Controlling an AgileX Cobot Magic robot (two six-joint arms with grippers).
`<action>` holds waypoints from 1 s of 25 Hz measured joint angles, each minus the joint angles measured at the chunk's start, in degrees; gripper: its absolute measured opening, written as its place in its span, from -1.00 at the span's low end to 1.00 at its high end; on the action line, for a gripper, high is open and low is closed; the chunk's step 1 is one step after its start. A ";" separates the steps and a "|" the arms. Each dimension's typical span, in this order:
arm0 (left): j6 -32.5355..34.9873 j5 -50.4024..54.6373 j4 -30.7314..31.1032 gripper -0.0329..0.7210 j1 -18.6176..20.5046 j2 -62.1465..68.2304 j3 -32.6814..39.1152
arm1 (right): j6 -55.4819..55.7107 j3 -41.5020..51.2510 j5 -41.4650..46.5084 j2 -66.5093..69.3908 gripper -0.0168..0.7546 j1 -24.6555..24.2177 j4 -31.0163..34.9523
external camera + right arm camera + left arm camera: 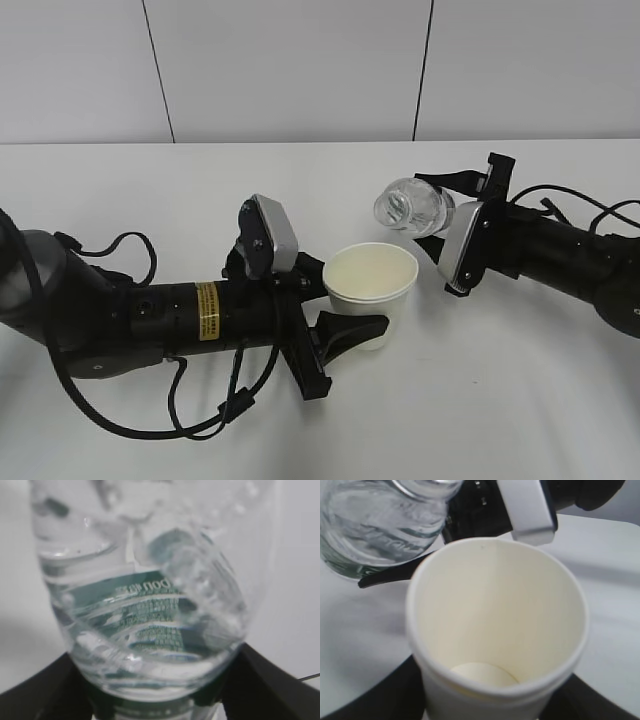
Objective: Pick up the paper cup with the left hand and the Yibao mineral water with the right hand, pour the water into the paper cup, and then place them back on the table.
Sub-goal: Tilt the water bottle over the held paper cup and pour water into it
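Two grasps done, pour in progress or about to start. Left hand (335,325) clamped on the paper cup (372,293), fingers on both sides of the lower wall, cup upright or close to it; lifted or resting on the table (300,180), cannot tell from the exterior view. Right hand (455,225) clamped on the Yibao mineral water (412,208), bottle tipped roughly horizontal, open mouth pointing toward 8 o'clock in the exterior view, sitting at about 1 o'clock of the cup rim, near but not touching.

Left wrist view: cup interior (495,625) dry-looking, pale bottom disc visible, no obvious water pooled. Bottle (375,525) at 11 o'clock of the rim, above and just outside it. No stream visible in any view.

Right wrist view: bottle (150,605) fills the frame, green label seen through the plastic, some water still inside near the lower wall, black fingers (260,680) flanking the body at 4 and 8 o'clock.

Status guess: pick-ups complete, pour not yet delivering. Left to do: shift mouth over the rim or tilt further, get water in, right the bottle, set both back down, release.

Risk: mouth short of the rim, so first spill could land on the table. Thin cup wall, so easy on squeeze.
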 joint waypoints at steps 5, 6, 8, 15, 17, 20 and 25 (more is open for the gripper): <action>0.00 0.10 -0.05 0.21 0.00 0.00 0.00 | -0.94 -1.02 0.00 0.00 0.28 0.00 0.10; 0.00 0.10 -0.05 0.21 0.00 0.00 0.00 | -0.94 -1.14 0.00 0.00 0.28 0.00 0.21; 0.00 0.44 -0.11 0.21 0.00 0.00 0.00 | -1.43 -1.35 0.09 0.00 0.28 0.00 0.32; 0.00 1.26 -2.50 0.21 0.00 0.00 0.00 | -3.82 -1.49 0.13 -0.93 0.28 0.00 0.32; 0.00 1.26 -2.68 0.21 0.00 0.00 0.00 | -4.46 -1.49 0.13 -1.23 0.28 0.00 0.32; 0.00 1.26 -2.63 0.21 0.00 0.00 0.00 | -6.24 -1.49 0.13 -1.59 0.28 0.00 0.32; 0.00 -0.40 -1.08 0.21 0.00 0.00 0.00 | -8.44 -1.49 0.13 -1.69 0.28 0.00 0.32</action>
